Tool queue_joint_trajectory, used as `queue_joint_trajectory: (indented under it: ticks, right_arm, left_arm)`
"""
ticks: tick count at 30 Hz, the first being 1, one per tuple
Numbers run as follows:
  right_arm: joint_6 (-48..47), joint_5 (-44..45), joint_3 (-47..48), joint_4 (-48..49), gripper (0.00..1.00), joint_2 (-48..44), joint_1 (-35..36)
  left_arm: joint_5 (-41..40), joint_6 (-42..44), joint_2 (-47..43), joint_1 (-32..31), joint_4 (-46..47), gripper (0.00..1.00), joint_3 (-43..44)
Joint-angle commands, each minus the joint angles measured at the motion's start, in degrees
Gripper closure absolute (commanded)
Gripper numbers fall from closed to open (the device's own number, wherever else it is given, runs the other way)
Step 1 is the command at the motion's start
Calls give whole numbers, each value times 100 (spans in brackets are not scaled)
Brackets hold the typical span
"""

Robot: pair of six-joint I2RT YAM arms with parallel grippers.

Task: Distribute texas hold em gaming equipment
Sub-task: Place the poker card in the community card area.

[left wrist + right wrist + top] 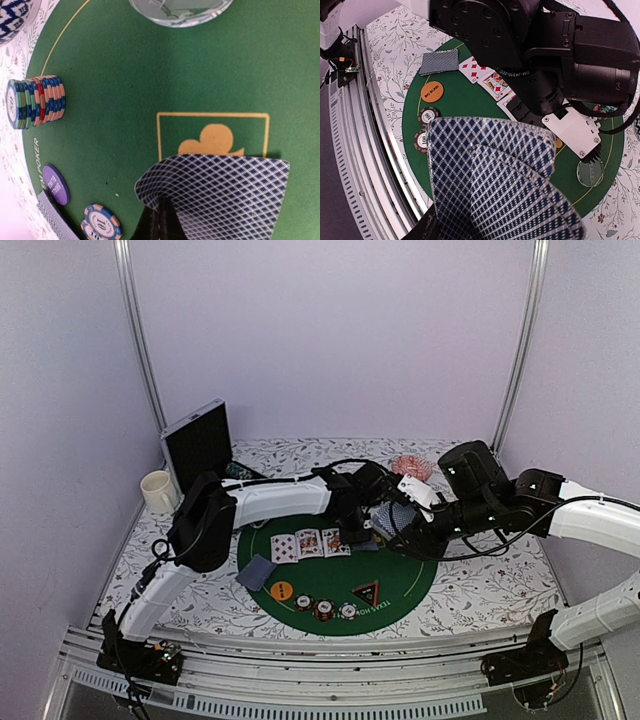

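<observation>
My left gripper (pixel 159 212) is shut on the corner of one blue-diamond-backed playing card (pixel 220 195). It holds the card low over a gold-outlined card slot (pixel 212 137) on the green mat (pixel 400 585). My right gripper (pixel 400 524) is shut on a fanned deck of cards (pixel 490 185), right beside the left gripper (pixel 356 536). Three face-up cards (pixel 310 543) lie in a row on the mat, and face-down cards (pixel 257 572) lie to their left. An orange disc (pixel 281 590), three striped chips (pixel 325 610) and a dark triangular marker (pixel 366 593) sit along the near rim.
A chip stack (pixel 37 101), a purple disc (pixel 55 185) and a clear disc (pixel 180 12) lie on the mat near the left gripper. A white mug (pixel 157 491) and a dark box (pixel 197 445) stand at the back left. A pink dish (pixel 411 467) is at the back.
</observation>
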Motion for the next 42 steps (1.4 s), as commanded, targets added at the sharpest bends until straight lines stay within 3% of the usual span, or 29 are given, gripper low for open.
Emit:
queue_joint_trajectory:
  ticks: [1,10,14,25,32,34,38,42]
  right_arm:
    - [49,-36,87,12,52,-18,-28]
    - [44,-40,90,8,52,11,-27]
    - [53,-43,102,4,52,-7,-32]
    - [54,-51,90,-10,52,3,-32]
    - [61,-67,94,-32,52,-32,-31]
    - [62,-66,90,-38,52,-45,-27]
    - [70,-79,79,-46,52,-59,-33]
    - [71,-79,75,-30,52,-59,-25]
  left_arm:
    - [-170,141,-217,9,-15,100,-371]
    - [-92,-12,-367,10,342,100,-592]
    - [-127,-96,-415,9,511,76,-561]
    - [-198,-468,-825,14,738,57,-664]
    - [249,-934,-1703,115,1182,49,-1433]
    - [279,-1146,-2049,207,1336,39,-1768]
    - [-63,-2064,-2589,432,1512,8,-2207]
    - [542,-2824,-3241,606,1531,2,-2572]
